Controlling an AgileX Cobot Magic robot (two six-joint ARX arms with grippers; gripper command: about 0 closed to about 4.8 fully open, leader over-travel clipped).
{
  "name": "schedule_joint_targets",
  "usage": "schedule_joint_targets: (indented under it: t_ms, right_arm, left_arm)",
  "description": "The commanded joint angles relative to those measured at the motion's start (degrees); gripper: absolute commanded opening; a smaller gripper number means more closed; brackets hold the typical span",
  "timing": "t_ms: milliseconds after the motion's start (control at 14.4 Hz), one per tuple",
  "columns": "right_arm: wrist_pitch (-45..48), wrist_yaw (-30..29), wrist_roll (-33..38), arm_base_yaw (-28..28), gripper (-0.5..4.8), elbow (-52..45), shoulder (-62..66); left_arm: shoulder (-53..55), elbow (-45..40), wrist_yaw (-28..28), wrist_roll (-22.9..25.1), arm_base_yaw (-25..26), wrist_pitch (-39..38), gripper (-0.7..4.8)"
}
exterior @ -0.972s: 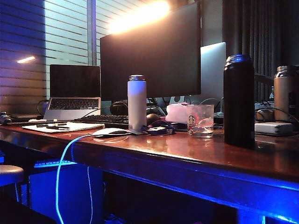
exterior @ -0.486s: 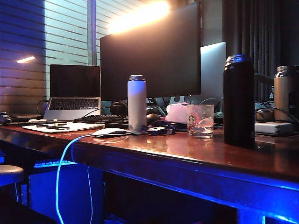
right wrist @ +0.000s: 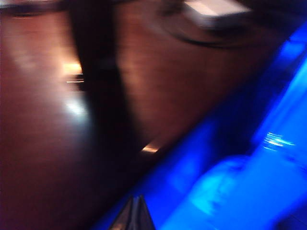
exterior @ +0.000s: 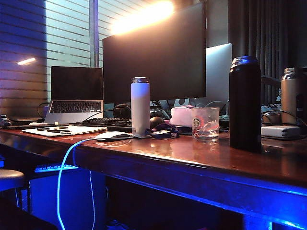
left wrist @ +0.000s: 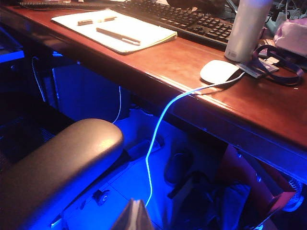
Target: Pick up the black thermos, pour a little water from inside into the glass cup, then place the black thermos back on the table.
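1. Right gripper (right wrist: 136,213): only its tips show at the edge of its wrist view, pressed together with nothing between them. The view is heavily blurred; the gripper sits a little above the level of the table top, not yet at any object.
2. Left gripper (left wrist: 133,215): tips meet in a point, apparently closed and empty, low beside a padded armrest (left wrist: 57,167) and well clear of the desk top.
3. Neither arm appears in the exterior view.
4. Black thermos (exterior: 245,103): upright on the table (exterior: 201,158), right of centre, untouched. In the right wrist view a dark vertical band is probably this bottle; the blur prevents confirmation.
5. Glass cup (exterior: 206,123): upright, just left of the thermos, apart from it.
6. Nearby: white bottle (exterior: 140,105), steel flask (exterior: 293,96), white box (exterior: 281,131).
7. Risks, in my judgement: closed jaws must spread before approach, or they will strike and topple the tall thermos. A sideways sweep could clip the cup. Similar bottles invite a wrong pick. An over-tilted pour would flood the small cup.
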Motion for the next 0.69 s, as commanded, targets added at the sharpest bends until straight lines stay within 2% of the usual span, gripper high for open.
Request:
schedule_joint_targets:
  t_ms: [69, 208, 486, 694]
  right_arm:
    - [-0.13, 0.5, -0.31, -5.86, -0.05, -0.39, -0.07]
    - [-0.07, -1.88, -0.26, -7.52, -0.04, -0.44, -0.07]
    - [-0.13, -10.01, 0.55, -7.37, -0.04, -0.46, -0.07]
    - [-0.11, -7.52, -0.35, -7.23, -0.04, -0.46, -0.07]
  left_arm:
    - [-0.15, -0.17, 0.52, 0.2, 0.07, -1.01, -0.02]
    - [-0.15, -0.17, 0.52, 0.2, 0.07, -1.01, -0.02]
    - [-0.15, -0.17, 0.52, 0.2, 0.07, -1.01, -0.02]
    - [-0.15, -0.17, 0.52, 0.17, 0.07, -1.01, -0.02]
